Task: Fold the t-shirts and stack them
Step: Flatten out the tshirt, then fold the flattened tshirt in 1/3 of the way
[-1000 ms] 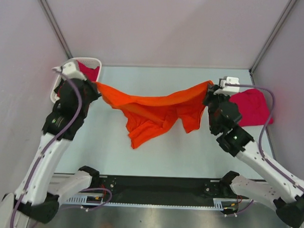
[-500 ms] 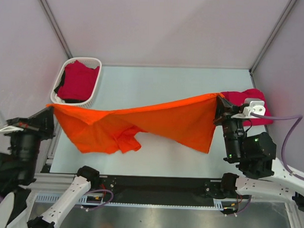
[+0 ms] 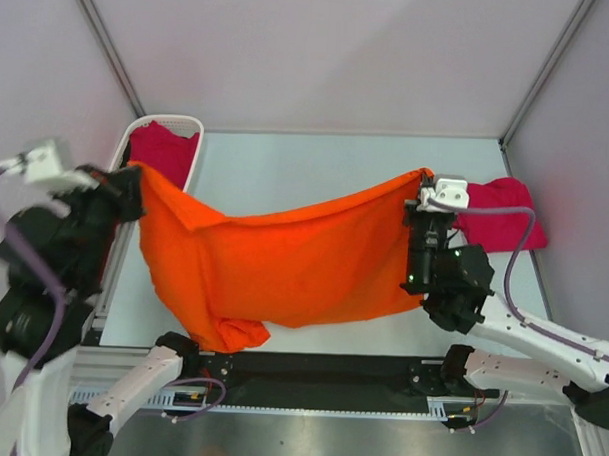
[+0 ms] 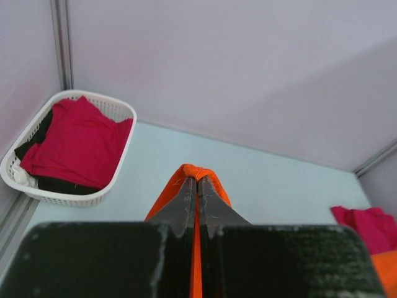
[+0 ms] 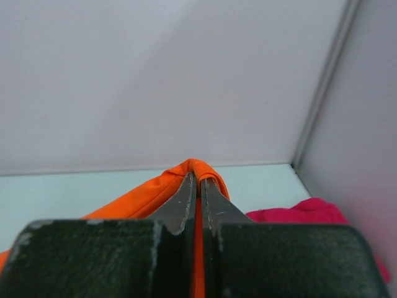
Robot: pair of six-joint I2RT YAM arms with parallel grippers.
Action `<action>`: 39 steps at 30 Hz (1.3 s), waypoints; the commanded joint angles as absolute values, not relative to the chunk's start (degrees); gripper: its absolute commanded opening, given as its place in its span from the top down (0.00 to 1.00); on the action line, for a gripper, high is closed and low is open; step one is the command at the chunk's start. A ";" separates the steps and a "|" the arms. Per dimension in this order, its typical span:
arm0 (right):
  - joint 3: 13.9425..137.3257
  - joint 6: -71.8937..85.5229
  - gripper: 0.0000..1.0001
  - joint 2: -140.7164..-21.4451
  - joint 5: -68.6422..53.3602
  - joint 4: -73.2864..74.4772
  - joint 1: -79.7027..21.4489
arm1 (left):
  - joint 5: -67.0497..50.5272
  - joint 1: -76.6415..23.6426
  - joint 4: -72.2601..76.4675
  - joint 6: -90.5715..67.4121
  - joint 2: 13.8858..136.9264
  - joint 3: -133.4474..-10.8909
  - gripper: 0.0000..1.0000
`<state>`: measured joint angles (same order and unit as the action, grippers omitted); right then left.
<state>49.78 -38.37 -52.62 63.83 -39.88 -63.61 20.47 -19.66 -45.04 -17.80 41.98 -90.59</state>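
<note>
The bright orange t-shirt (image 3: 283, 272) hangs spread in the air between both arms, its lower edge bunched near the front of the table. My left gripper (image 3: 134, 179) is shut on its left corner, and orange cloth (image 4: 197, 172) is pinched between the jaws in the left wrist view. My right gripper (image 3: 422, 184) is shut on the right corner, with orange cloth (image 5: 195, 169) wrapped over its tips. A crimson-pink t-shirt (image 3: 500, 213) lies on the table at the right, behind the right arm. More crimson-pink cloth (image 3: 162, 148) fills the basket at the back left.
The white lattice basket (image 4: 118, 155) stands in the back left corner against the wall. Pale walls close the table on three sides. A black rail (image 3: 319, 374) with the arm bases runs along the near edge.
Both arms have lifted and drawn the orange t-shirt wide. The left gripper swung out to the left and back up near the basket. The shirt now hangs as a broad sheet.
</note>
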 commanded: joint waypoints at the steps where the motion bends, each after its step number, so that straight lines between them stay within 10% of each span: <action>1: 52.82 -18.92 1.00 -55.36 52.66 -27.71 -46.21 | 21.71 -19.07 -37.98 -14.77 55.44 -89.73 1.00; 12: 56.77 -1.32 1.00 -81.63 27.00 -27.32 -19.26 | 15.11 -11.95 -29.62 -21.18 88.54 -90.86 1.00; 39: 101.07 -3.43 1.00 -132.36 23.99 -20.04 -10.37 | 14.94 -7.30 -36.83 -18.02 136.23 -139.56 1.00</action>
